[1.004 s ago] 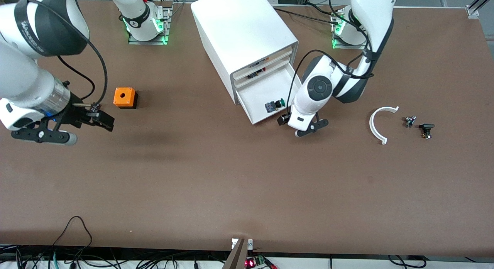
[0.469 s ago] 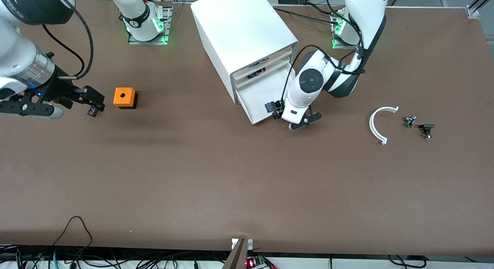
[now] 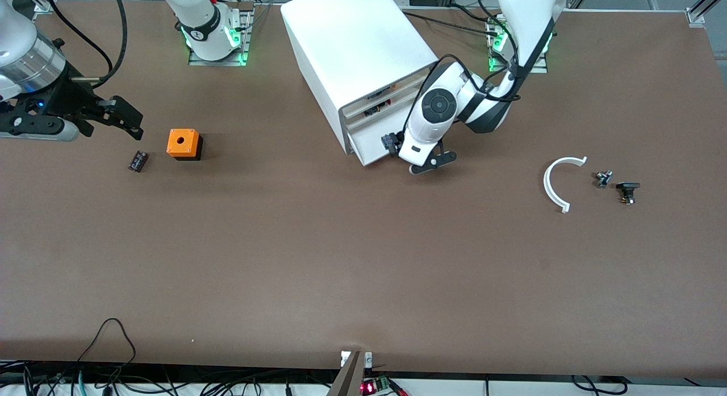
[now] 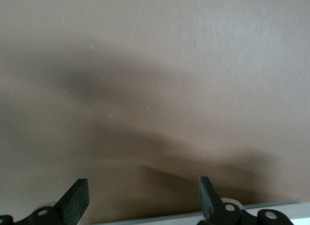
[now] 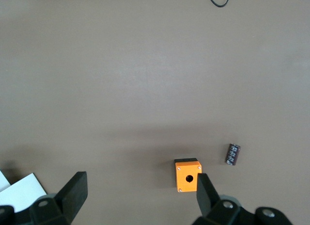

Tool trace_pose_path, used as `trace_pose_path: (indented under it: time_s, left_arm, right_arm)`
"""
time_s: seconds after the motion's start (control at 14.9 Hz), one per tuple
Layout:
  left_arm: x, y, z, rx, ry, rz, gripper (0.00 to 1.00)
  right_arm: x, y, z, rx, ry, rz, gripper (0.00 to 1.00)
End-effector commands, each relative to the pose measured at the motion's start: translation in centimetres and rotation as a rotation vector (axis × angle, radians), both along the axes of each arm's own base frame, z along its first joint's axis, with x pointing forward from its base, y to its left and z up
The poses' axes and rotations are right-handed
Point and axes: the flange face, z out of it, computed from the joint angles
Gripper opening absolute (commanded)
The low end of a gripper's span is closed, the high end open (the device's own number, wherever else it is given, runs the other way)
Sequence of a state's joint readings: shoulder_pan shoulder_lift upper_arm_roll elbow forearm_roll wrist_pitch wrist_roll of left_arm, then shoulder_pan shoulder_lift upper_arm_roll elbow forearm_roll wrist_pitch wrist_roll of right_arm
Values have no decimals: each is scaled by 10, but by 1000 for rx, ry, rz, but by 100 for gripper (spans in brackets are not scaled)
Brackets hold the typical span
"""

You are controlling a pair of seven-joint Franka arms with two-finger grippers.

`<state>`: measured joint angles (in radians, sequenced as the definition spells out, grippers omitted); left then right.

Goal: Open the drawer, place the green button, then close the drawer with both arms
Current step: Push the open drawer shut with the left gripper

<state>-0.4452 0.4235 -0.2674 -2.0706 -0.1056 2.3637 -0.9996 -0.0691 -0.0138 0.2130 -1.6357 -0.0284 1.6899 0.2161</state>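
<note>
The white cabinet stands in the middle of the table near the arms' bases. Its bottom drawer sticks out partway. The button is hidden. My left gripper is low at the drawer's front, open and empty. In the left wrist view the fingers stand wide apart over brown table, with a white edge between them. My right gripper is open and empty, up over the right arm's end of the table. The right wrist view looks down past it on the table.
An orange cube with a hole and a small dark cylinder lie toward the right arm's end. A white curved piece and two small parts lie toward the left arm's end.
My left gripper has moved toward the cabinet and the drawer has slid partway in, hiding the button. My right gripper has drawn away from the orange cube.
</note>
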Motion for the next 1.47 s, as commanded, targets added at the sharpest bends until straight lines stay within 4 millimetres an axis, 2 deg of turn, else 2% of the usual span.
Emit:
trace_pose_path:
  time_s: [0.0, 0.47, 1.0, 1.07, 1.21, 1.34, 1.41]
  left_arm:
    - [-23, -4, 10, -36, 49, 38, 100]
    - [-42, -18, 16, -77, 142, 50, 100]
    - [-47, -24, 19, -82, 170, 49, 100]
    - [-44, -21, 25, -80, 173, 43, 100]
    - [-22, -8, 52, -92, 155, 41, 100]
    - [0, 3, 88, -88, 176, -6, 100]
    - [18, 14, 105, -84, 194, -20, 100]
  right_arm:
    - [-11, -17, 5, 19, 8, -8, 100]
    - [-25, -41, 7, 43, 10, -50, 100]
    - [-3, -26, 19, 43, -14, -33, 100]
    - [-2, -28, 21, 45, -16, -33, 100]
    - [0, -31, 21, 43, -18, -30, 100]
    - [1, -32, 19, 41, -15, -30, 100]
    - [1, -32, 20, 41, -16, -32, 100]
